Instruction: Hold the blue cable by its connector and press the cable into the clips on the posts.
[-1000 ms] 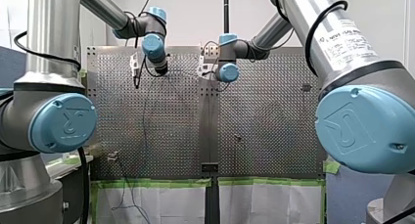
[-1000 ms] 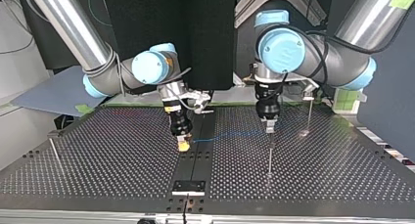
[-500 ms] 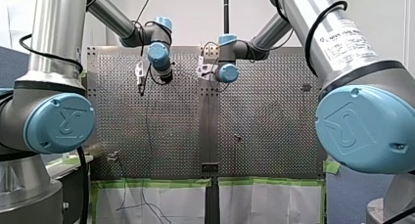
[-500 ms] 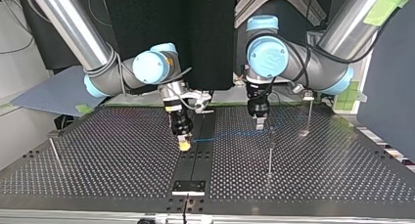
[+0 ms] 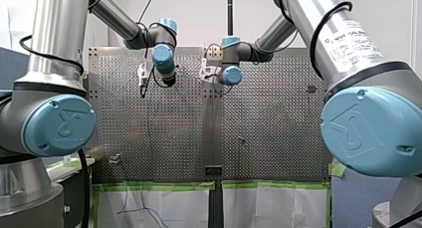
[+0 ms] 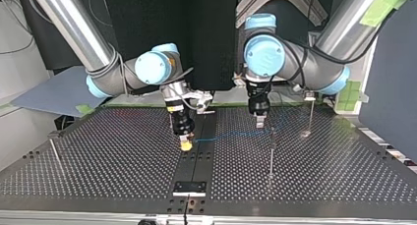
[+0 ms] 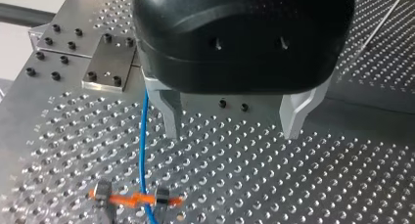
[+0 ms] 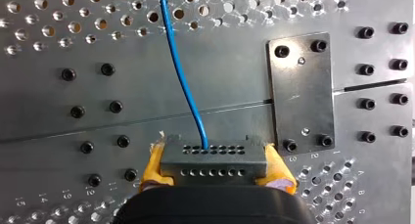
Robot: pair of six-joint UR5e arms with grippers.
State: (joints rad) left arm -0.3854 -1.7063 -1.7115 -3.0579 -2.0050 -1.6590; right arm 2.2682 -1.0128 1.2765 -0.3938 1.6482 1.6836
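Observation:
The blue cable [image 8: 182, 72] leaves a grey connector [image 8: 213, 161] that my right gripper [image 8: 215, 172] is shut on with its yellow pads [image 8: 152, 169]. In the top view this gripper [image 6: 185, 145] hangs just over the table's middle seam, and the cable [image 6: 231, 134] stretches to a thin post [image 6: 271, 154]. In the left wrist view the cable [image 7: 142, 136] passes through an orange clip [image 7: 132, 200] on that post. My left gripper [image 7: 235, 131] is open above the plate. Its metal fingers [image 7: 169, 111] hold nothing, and the cable runs just outside one of them.
A second post [image 6: 310, 114] stands behind the first at the top view's right, and a third [image 6: 53, 150] stands near its left edge. A black plate [image 8: 301, 92] is bolted across the seam. It sits at the near edge.
My left gripper has drawn back from the clip post, shifting towards the top view's left and slightly up. My right gripper has stayed put with the connector.

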